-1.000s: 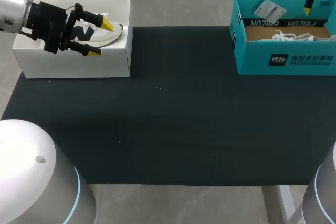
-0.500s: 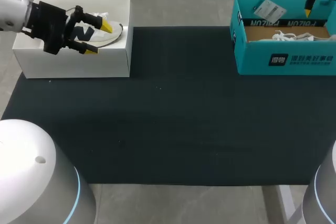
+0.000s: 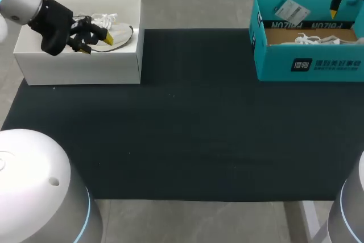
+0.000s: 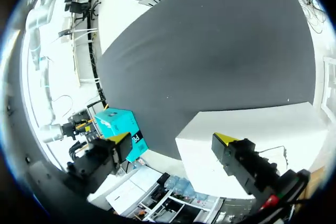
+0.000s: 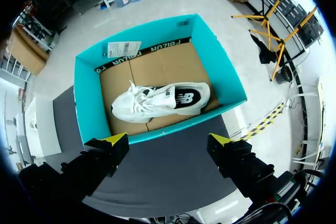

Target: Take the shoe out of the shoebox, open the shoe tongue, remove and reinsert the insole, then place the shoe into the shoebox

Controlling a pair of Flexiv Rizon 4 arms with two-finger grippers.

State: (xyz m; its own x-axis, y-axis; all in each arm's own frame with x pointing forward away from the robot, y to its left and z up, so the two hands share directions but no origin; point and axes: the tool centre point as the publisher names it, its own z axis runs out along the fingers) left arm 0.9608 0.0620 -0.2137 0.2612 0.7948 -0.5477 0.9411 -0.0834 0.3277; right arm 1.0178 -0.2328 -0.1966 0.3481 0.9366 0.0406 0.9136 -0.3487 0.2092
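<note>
— Starting on the left?
— Yes: left gripper [image 3: 96, 44] above the white shoebox [image 3: 85, 71], fingers spread wide, both yellow tips above the pale shoe [image 3: 118, 31] lying in there. Neither tip touches it. Seen from the wrist, the box wall and the dark-matted desk [image 3: 199, 118] ahead of the open fingers.
— And the box itself?
— Open-topped, sitting at the desk's far left corner, shoe toward its right end, laces bunched against the far wall.
— Moving to the right?
— Right gripper [image 5: 167, 140] hanging above the teal shoebox [image 5: 218, 66], likewise opened wide and holding nothing, looking straight down into it. Box parked at the far right corner, well apart from the white one.
— Contents?
— White sneaker [image 5: 157, 100] resting upright on the cardboard floor, roughly in the middle, lying along the box's length. Dark insole [image 5: 185, 99] showing through the opening, laces loose over the tongue. Paper label [image 5: 123, 49] stuck on the far flap, clear of the sneaker
</note>
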